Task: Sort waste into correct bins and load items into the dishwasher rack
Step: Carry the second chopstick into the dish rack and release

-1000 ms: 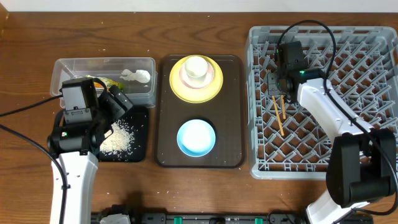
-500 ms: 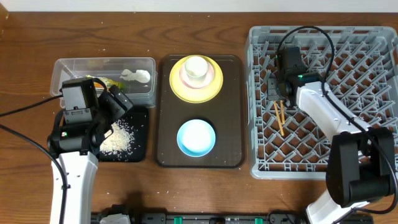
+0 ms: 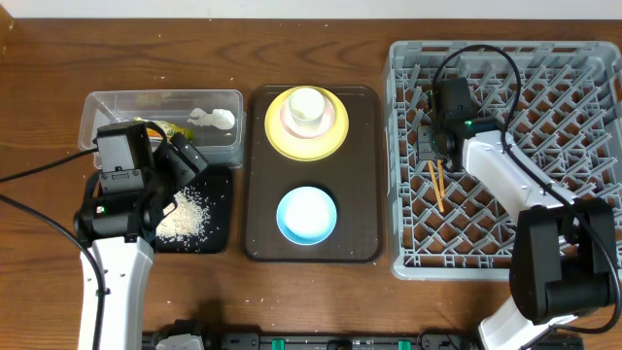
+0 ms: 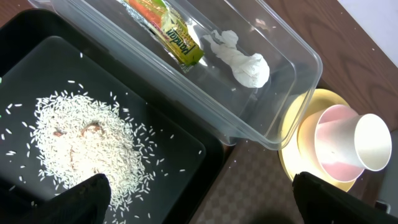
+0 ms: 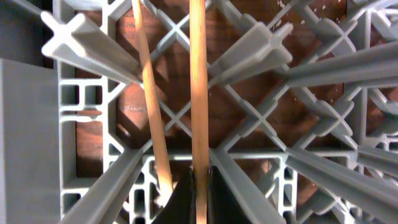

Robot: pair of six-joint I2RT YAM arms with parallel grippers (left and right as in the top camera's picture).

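Overhead: my right arm bends into the dishwasher rack (image 3: 583, 58), right pincer (image 3: 432, 146) at the chopsticks' (image 3: 436, 185) top end, rack wall close on its left.
Left wrist: left pincer (image 4: 205, 199) spread wide, rice (image 4: 81, 149) below in the black tray (image 4: 186, 124).
Right wrist: right pincer (image 5: 199, 190) pinching one chopstick (image 5: 199, 74) between pegs (image 5: 249, 53); the other chopstick (image 5: 148, 93) just left.
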